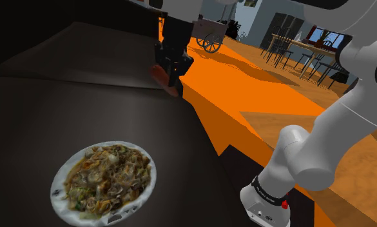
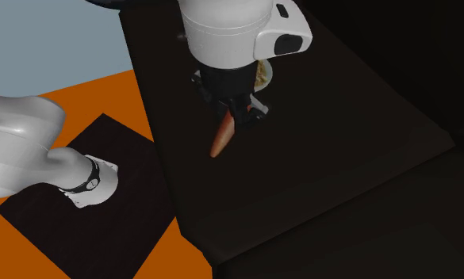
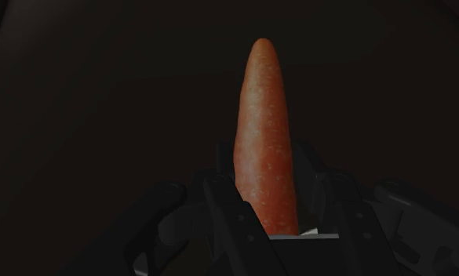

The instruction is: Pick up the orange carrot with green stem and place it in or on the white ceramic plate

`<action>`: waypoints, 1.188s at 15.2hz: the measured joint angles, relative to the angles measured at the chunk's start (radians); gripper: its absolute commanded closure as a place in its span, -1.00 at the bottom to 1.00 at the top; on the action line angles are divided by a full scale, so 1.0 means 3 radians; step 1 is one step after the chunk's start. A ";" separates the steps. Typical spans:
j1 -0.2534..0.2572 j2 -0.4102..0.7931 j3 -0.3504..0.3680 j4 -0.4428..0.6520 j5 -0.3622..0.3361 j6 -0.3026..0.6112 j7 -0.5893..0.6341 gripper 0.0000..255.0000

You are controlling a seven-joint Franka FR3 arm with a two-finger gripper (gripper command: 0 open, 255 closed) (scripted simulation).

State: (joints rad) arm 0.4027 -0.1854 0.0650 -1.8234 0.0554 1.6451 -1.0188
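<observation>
One carrot [image 3: 263,125] is clamped at its thick end in the black gripper [image 3: 265,205], tip pointing sideways over the dark table [image 2: 341,158]. Whether the tip touches the surface is unclear. The grasp looks done. Next comes lifting and carrying it to the plate [image 1: 54,191], heaped with noodles [image 1: 106,177], well apart.

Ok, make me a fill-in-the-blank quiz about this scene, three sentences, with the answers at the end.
1. The fingers are shut on a ____.
2. The noodles lie on a white ____.
3. The floor beside the dark table is coloured ____.
Missing words: carrot; plate; orange.
</observation>
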 measured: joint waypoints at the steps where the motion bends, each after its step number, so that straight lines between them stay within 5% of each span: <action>1: 0.0027 0.0009 0.0038 0.0034 0.0007 -0.0022 0.0064 1.00; 9: 0.0291 0.0192 0.0417 0.0204 0.0031 0.0022 0.0700 1.00; 18: 0.0621 0.0723 0.0812 0.0836 -0.0096 -0.0062 0.1440 1.00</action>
State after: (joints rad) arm 0.5891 0.0315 0.3087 -1.5727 0.0266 1.6264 -0.5868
